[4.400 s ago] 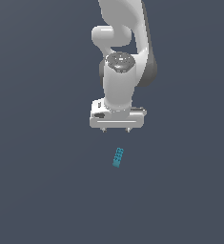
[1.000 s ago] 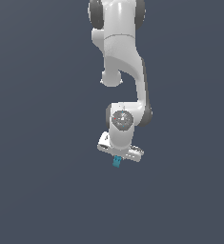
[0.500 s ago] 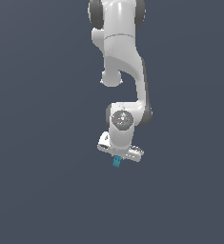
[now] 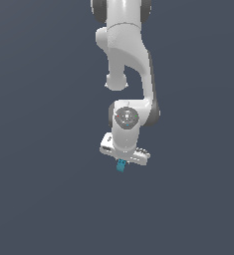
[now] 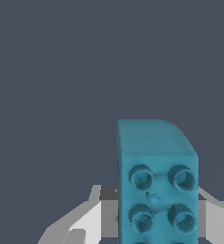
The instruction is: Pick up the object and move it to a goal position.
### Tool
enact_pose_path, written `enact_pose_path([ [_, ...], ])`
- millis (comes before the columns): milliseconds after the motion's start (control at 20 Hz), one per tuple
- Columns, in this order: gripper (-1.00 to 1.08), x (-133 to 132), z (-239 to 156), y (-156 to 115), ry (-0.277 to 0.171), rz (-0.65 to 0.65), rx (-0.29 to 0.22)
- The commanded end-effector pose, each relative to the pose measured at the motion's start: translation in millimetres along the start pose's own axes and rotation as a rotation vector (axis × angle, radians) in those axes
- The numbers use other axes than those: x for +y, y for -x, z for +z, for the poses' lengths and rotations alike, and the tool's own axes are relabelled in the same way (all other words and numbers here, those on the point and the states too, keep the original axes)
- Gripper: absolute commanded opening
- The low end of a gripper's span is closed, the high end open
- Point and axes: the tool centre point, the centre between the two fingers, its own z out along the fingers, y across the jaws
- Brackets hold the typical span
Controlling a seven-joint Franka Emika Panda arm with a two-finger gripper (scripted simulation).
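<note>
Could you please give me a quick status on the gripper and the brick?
Gripper shut on teal brick. Brick between the fingers, studs facing wrist camera. Nothing in the way.

Only a plain, dark slate-grey ground [image 4: 44, 149] shows, running flat and unbroken across the whole exterior view. No seams, no markings, no texture on it. The wrist view catches the same dull grey surface, evenly lit, 1 uniform tone from edge to edge.
</note>
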Motion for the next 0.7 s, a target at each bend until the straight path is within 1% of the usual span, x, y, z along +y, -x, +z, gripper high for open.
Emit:
enact_pose_path([
  [0, -1.0, 3, -19, -1, -0.001, 0.0, 0.002],
  [250, -1.0, 12, -67, -1, -0.001, 0.0, 0.002],
  [650, -1.0, 30, -163, -2, -0.001, 0.0, 0.002],
])
